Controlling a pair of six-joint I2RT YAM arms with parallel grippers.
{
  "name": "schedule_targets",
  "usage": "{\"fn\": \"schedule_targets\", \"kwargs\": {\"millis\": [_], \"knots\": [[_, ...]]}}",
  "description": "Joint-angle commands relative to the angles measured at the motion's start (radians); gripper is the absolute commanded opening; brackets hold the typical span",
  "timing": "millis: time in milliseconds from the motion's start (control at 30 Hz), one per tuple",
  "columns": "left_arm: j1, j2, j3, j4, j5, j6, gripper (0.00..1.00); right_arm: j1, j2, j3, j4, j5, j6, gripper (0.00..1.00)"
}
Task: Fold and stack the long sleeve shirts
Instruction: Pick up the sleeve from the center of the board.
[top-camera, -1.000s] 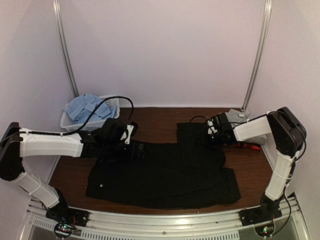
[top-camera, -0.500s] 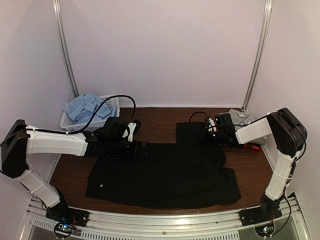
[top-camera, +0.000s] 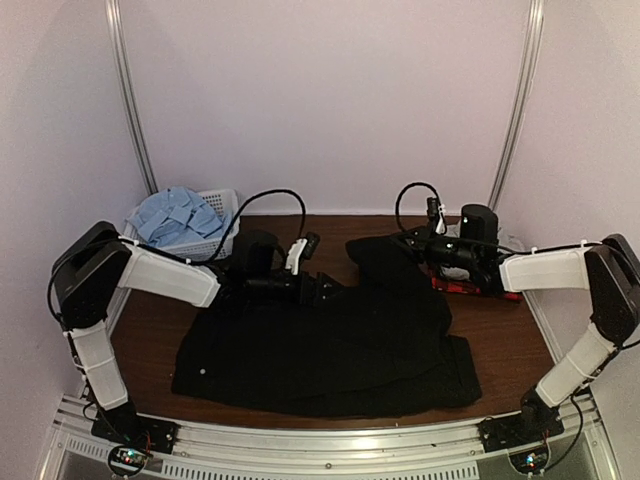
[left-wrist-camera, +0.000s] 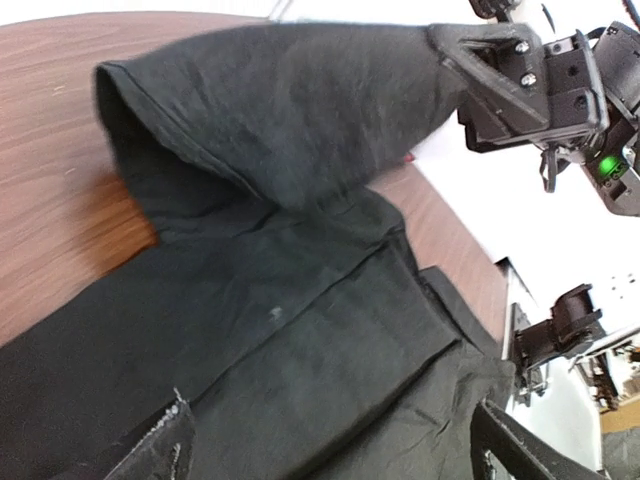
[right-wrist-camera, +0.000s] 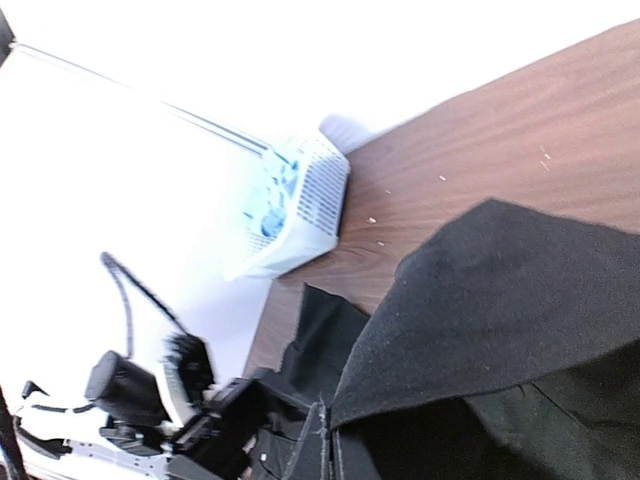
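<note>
**A:** What are the grippers doing?

**B:** The right gripper (top-camera: 410, 245) is clamped on a raised fold of the black shirt (top-camera: 330, 350). The left gripper (left-wrist-camera: 330, 455) hangs just above the cloth, its two fingers (left-wrist-camera: 160, 452) spread wide and only partly in frame.

**A:** Where does that shirt lie? What else is there?

**B:** It is spread across the table (top-camera: 320, 232). One light blue shirt (top-camera: 172, 215) fills one white basket (top-camera: 228, 205) at the far left. One red basket of grey cloth (top-camera: 480, 290) shows beneath the right arm, mostly hidden.
</note>
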Motion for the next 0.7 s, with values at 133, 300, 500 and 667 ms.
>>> {"fn": "schedule_targets", "kwargs": {"millis": [133, 300, 500, 667], "knots": [[0.0, 0.18, 0.071, 0.384, 0.142, -0.106, 0.98, -0.004, -0.064, -0.038, 0.111, -0.025, 0.135, 0.0], [0.0, 0.217, 0.091, 0.44, 0.125, -0.13, 0.98, -0.004, -0.059, 0.0, -0.024, 0.027, 0.066, 0.0], [-0.001, 0.167, 0.052, 0.385, 0.076, -0.092, 0.98, -0.014, 0.053, 0.017, -0.123, 0.068, -0.04, 0.0], [0.0, 0.113, -0.001, 0.34, 0.029, -0.052, 0.97, -0.026, 0.171, 0.029, -0.153, 0.036, -0.132, 0.13]]}}
